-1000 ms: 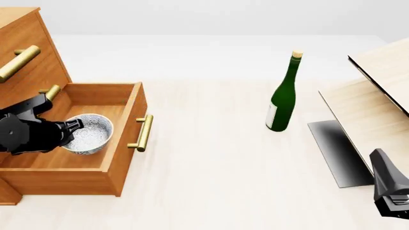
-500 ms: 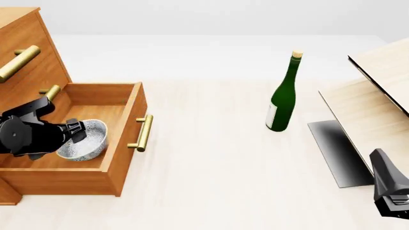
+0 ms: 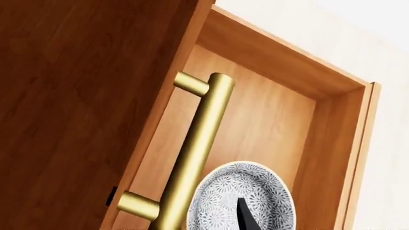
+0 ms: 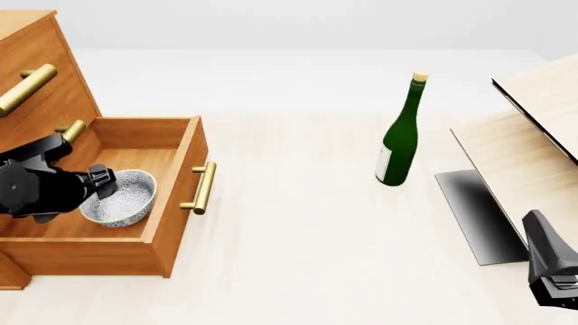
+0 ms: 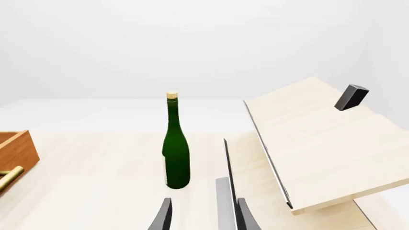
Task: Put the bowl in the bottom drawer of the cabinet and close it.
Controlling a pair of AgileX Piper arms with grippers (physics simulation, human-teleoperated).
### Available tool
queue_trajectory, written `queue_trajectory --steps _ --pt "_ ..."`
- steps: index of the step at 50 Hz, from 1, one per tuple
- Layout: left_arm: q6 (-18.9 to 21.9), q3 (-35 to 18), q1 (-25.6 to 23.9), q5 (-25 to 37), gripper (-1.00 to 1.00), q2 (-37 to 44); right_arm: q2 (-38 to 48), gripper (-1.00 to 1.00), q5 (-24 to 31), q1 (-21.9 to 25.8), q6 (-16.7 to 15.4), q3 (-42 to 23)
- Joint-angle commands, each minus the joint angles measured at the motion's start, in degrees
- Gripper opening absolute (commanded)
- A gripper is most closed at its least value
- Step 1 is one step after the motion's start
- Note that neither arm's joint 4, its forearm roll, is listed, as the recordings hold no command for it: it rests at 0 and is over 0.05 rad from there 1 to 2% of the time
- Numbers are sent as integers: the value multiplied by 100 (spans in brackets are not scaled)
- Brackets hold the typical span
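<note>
Inside the open bottom drawer (image 4: 172, 196), the bowl (image 4: 120, 198) sits upright, the left end effector (image 4: 101, 181) open at its rim.

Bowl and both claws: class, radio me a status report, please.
Left claw at bowl rim, grip unclear. Bowl inside open bottom drawer. Right claw open, idle. Left claw blocking drawer's path.

The white, grey-speckled bowl (image 4: 119, 198) sits upright inside my cabinet's (image 4: 40, 101) bottom drawer (image 4: 172, 196), which stands pulled open at the table's left. The bowl rests toward the drawer's near half, left of its brass-handled front.
</note>
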Motion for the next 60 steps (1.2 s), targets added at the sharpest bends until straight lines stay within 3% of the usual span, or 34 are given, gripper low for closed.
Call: queue_trajectory --steps 1,27,31,54,57,60 --pt "36 176 247 162 100 -351 1 100 0 -1 0 0" --pt "-319 -97 -445 872 100 -1262 1 100 0 -1 0 0" --pt "-437 -278 -880 1161 100 -1525 1 100 0 -1 0 0" --pt "-424 -774 -1799 1697 100 -1897 1 100 0 -1 0 0" --pt "-555 -925 -2330 1663 100 -1903 1 100 0 -1 0 0" --pt "-503 -1032 -2425 1720 100 -1933 1 100 0 -1 0 0"
